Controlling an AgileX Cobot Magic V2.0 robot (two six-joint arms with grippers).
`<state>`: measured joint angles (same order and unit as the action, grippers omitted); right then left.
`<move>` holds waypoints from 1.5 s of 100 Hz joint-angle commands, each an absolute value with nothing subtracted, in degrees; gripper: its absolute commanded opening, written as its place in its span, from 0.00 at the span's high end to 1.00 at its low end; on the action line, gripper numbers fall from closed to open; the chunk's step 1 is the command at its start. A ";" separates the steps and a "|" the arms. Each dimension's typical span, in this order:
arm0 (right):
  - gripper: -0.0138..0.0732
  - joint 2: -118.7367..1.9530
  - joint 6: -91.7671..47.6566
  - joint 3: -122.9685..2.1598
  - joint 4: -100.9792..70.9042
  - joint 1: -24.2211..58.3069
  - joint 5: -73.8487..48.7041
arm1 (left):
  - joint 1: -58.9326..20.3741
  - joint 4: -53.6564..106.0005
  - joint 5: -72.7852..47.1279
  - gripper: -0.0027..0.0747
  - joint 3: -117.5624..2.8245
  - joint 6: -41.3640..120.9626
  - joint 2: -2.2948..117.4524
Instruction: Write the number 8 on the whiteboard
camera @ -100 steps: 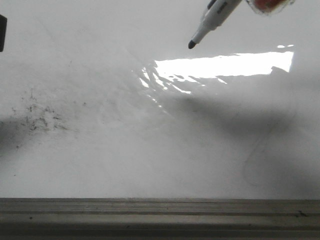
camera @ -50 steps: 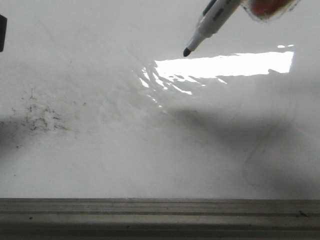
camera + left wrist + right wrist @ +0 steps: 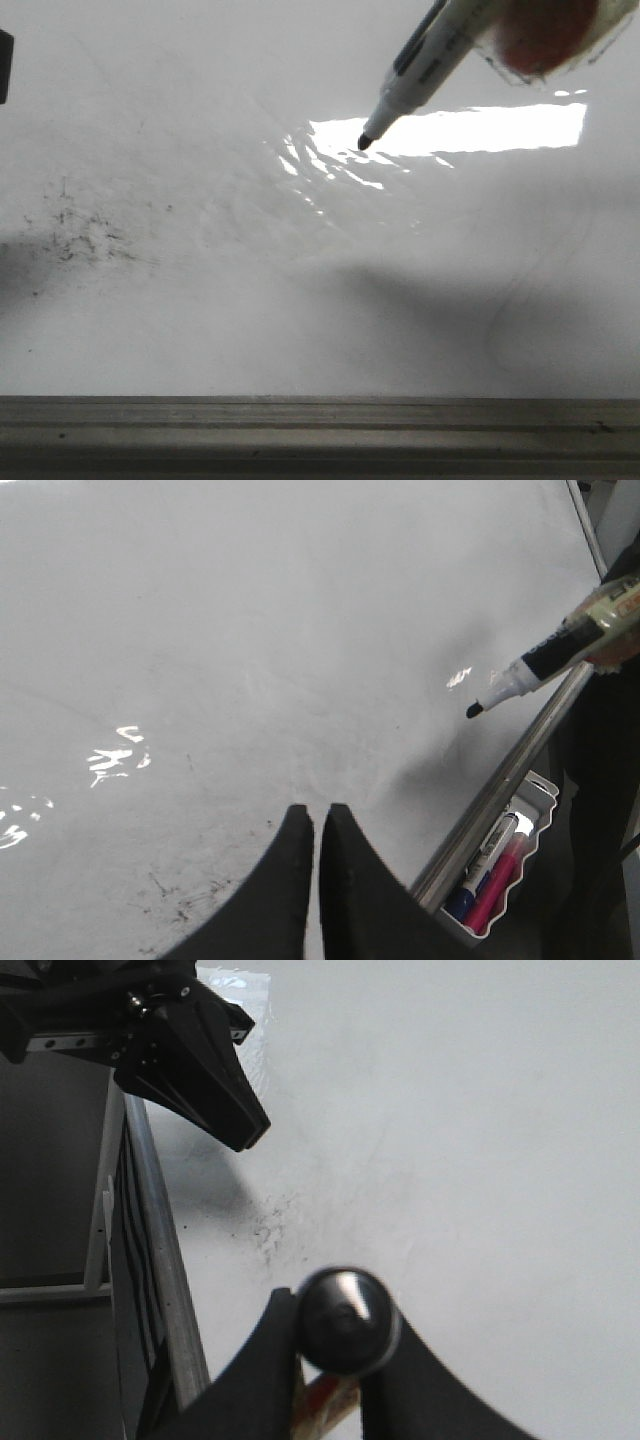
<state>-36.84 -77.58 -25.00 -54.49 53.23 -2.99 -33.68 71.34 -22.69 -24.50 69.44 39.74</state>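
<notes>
— Two spare markers (one red, one white with a black label) lie in a tray beside the grey rail. Anything across the whiteboard itself?

— Black speckle smudges at the left of the front view, a bright glare patch at upper right, and a broad shadow low on the right. No number 8 is drawn.

— And the pen?

— The marker enters from the upper right of the front view, its long axis slanting down-left, the dark tip over the glare's left edge.

— Touching?

— Cannot tell.

— Grippers?

— The right gripper clamps the marker's barrel. The left gripper holds nothing, its fingers nearly together above the board.
</notes>
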 commanded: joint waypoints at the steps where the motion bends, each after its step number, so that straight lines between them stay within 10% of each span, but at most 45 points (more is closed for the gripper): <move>1: 0.91 -35.92 -63.61 -26.80 -39.57 53.92 2.32 | -33.82 73.37 -21.74 0.99 -25.93 69.47 39.67; 28: 0.91 -35.41 -7.49 -26.80 19.30 54.88 11.22 | -33.82 73.37 -21.74 0.99 -25.93 69.47 39.67; 150: 0.91 -43.51 -7.60 -26.80 20.26 46.38 14.59 | -33.82 73.24 -20.79 0.99 -25.93 69.47 39.67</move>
<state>-42.33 -7.76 -25.00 19.98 46.77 8.19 -33.68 71.34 -22.45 -24.50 69.54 39.74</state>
